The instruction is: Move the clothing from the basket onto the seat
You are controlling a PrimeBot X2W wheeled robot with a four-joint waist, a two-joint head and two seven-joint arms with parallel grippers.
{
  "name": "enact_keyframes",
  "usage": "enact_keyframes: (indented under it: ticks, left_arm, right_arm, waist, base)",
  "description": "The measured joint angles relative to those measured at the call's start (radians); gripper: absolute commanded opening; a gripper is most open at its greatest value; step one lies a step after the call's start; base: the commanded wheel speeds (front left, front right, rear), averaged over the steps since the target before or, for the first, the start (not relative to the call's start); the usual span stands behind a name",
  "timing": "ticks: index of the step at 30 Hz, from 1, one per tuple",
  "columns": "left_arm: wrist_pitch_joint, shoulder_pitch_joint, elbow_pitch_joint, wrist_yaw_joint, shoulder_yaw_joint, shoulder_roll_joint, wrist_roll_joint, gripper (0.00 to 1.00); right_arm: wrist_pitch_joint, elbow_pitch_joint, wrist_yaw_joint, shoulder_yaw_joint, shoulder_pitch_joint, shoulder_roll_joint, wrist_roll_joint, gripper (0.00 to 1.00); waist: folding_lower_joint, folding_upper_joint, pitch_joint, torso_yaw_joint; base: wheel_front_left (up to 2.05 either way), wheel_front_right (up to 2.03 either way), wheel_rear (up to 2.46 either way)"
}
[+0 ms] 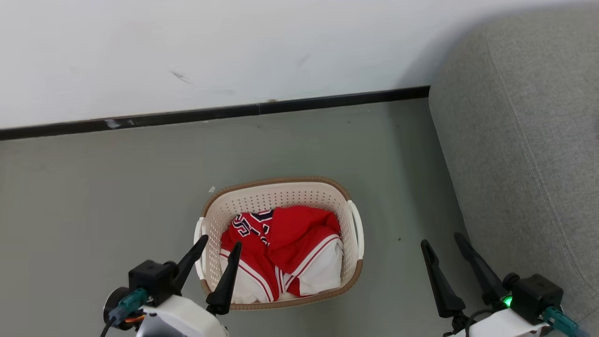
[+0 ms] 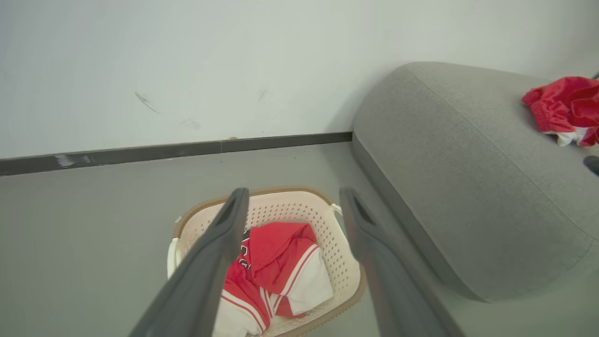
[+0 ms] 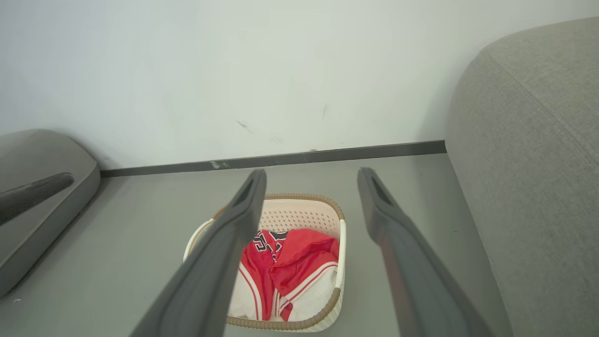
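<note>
Grey floor [image 1: 117, 187]: clothing [image 1: 285, 248] in basket [image 1: 276, 194], nr seat [image 1: 524, 140]

Clothing [image 1: 288, 250] in basket [image 1: 281, 180], seat [image 1: 524, 154] to its right; L gripper [image 1: 221, 241] spread at basket's rim, R gripper [image 1: 441, 238] spread nr seat

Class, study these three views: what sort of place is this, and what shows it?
Likely a living room, or a mock-up of one: a large grey woven-fabric sofa cushion, an oval cream perforated plastic laundry basket holding red-and-white sports clothing, and a plain grey floor meeting a white wall.
</note>
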Motion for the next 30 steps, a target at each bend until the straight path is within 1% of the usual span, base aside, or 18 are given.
enact_keyframes:
  ticks: [15,18,21,30]
  left_arm:
    - [0.131,-0.136,0.094,-0.010,-0.078,0.008,0.065,1.00]
    - [0.152,-0.165,0.115,-0.012,-0.091,0.006,0.068,1.00]
    - [0.179,-0.200,0.139,-0.012,-0.105,0.007,0.103,1.00]
    - [0.245,-0.298,0.219,-0.012,-0.131,0.002,0.136,1.00]
  right_arm:
    - [0.000,-0.035,0.000,0.010,-0.029,0.000,0.023,1.00]
    - [0.000,-0.039,0.000,0.014,-0.047,0.000,0.032,1.00]
    - [0.000,-0.042,0.000,0.021,-0.061,0.000,0.042,1.00]
    - [0.000,-0.049,0.000,0.028,-0.088,0.000,0.084,1.00]
  waist:
    - [0.0000,0.0000,0.114,-0.054]
    - [0.0000,0.0000,0.137,-0.065]
    - [0.0000,0.0000,0.160,-0.076]
    - [0.0000,0.0000,0.236,-0.118]
  base:
    - [0.00,0.00,0.00]
    - [0.00,0.00,0.00]
    - [0.00,0.00,0.00]
    - [0.00,0.00,0.00]
